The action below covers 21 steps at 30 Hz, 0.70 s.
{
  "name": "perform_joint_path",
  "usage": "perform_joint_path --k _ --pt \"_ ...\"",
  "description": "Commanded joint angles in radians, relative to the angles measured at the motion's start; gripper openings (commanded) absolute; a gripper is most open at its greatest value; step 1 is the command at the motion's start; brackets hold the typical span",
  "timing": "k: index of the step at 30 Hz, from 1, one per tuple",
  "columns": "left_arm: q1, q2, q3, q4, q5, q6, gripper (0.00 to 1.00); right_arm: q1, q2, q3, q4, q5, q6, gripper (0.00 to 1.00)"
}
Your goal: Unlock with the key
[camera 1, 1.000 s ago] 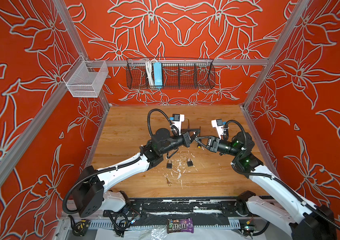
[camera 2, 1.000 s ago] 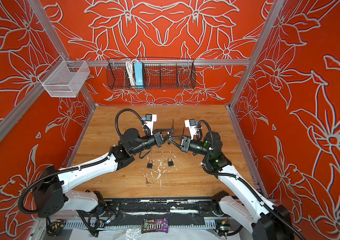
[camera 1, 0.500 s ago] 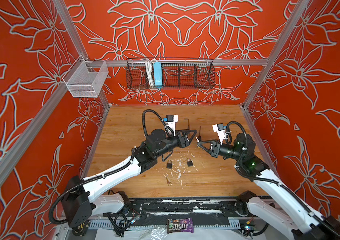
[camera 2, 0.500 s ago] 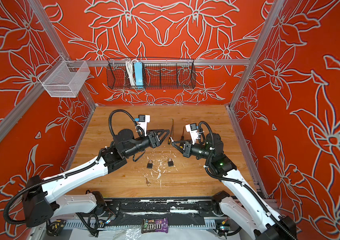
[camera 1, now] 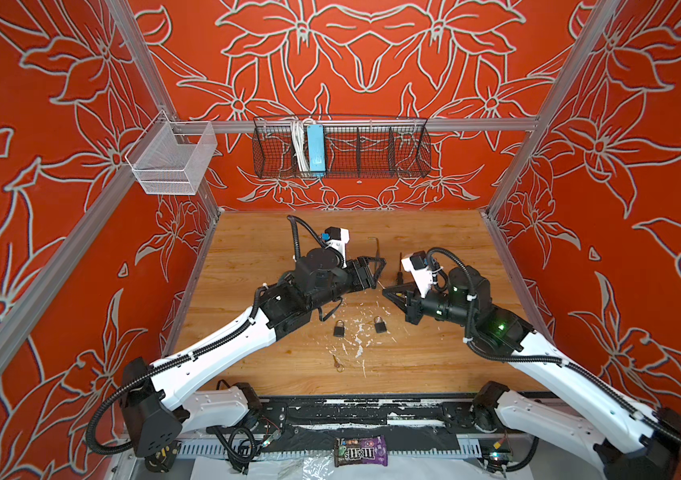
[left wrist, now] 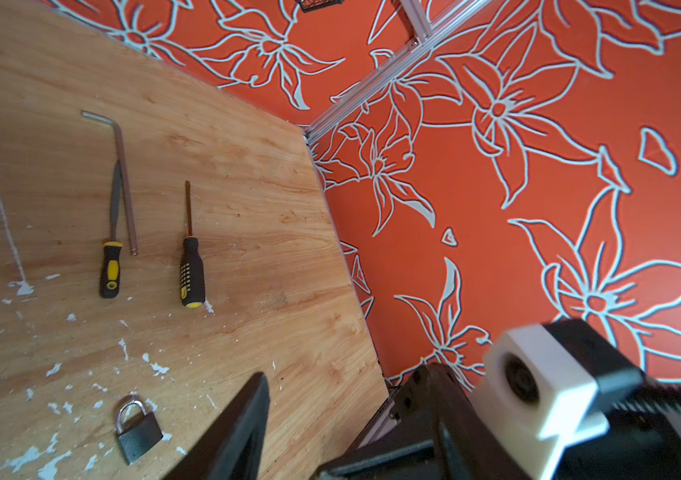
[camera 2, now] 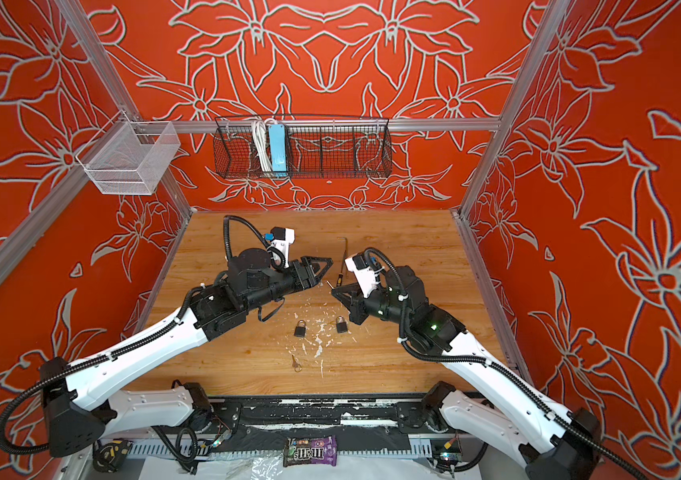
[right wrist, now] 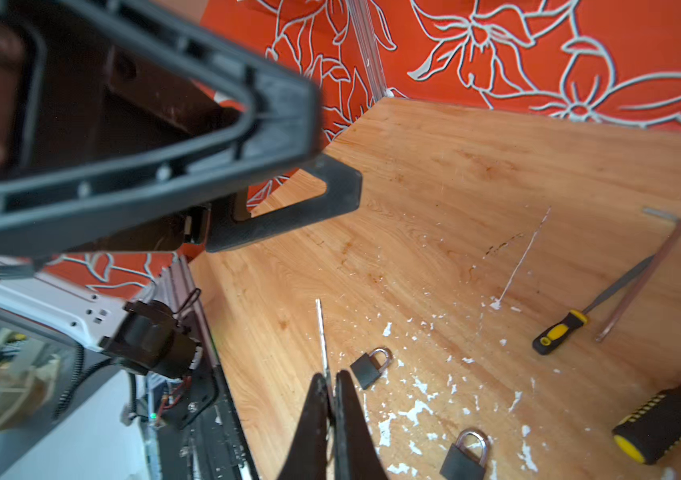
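My right gripper [right wrist: 330,378] is shut on the key [right wrist: 321,332], whose thin silver blade sticks out from between the fingertips. In both top views it hangs above the table's middle, right gripper [camera 1: 388,291] pointing left with the key [camera 1: 379,284] at its tip. A short gap to the left, my left gripper [camera 1: 377,272] stands open with nothing in it; one of its fingers [left wrist: 243,428] shows in the left wrist view. Two dark padlocks [camera 1: 339,329] [camera 1: 380,324] lie shut on the wood below the grippers. The right wrist view shows both padlocks [right wrist: 370,368] [right wrist: 465,455].
A second small key [camera 1: 337,363] lies near the table's front. Behind the grippers lie a hex key [left wrist: 122,183], a file [left wrist: 110,266] and a screwdriver [left wrist: 192,270]. White flecks cover the wooden table [camera 1: 434,353]. A candy packet [camera 1: 360,451] lies beyond the front rail.
My left gripper has opened and drawn back to the left from the right gripper's tip. The key stays in the right gripper, which has come down slightly.
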Motion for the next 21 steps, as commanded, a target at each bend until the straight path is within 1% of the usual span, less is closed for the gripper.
perform_joint_path --k 1,3,6,10,12,16,18,21 --pt "0.011 0.023 0.036 -0.125 -0.024 -0.098 0.6 0.045 0.008 0.03 -0.025 0.194 -0.148 0.0" --pt "0.019 0.037 0.05 -0.16 -0.023 -0.133 0.58 0.077 0.014 0.033 -0.012 0.257 -0.205 0.0" --pt "0.038 0.065 0.069 -0.197 0.008 -0.189 0.56 0.119 0.02 0.035 0.009 0.346 -0.273 0.0" --pt "0.056 0.099 0.07 -0.189 0.04 -0.251 0.53 0.173 0.033 0.026 0.06 0.451 -0.368 0.0" --pt "0.059 0.112 0.069 -0.17 0.057 -0.266 0.53 0.191 0.046 0.029 0.076 0.488 -0.399 0.0" --pt "0.06 0.135 0.074 -0.148 0.074 -0.292 0.45 0.231 0.078 0.038 0.093 0.561 -0.467 0.0" --pt "0.06 0.141 0.077 -0.149 0.068 -0.305 0.45 0.245 0.095 0.043 0.093 0.597 -0.489 0.0" --pt "0.061 0.15 0.074 -0.14 0.068 -0.321 0.41 0.264 0.103 0.04 0.121 0.638 -0.515 0.0"
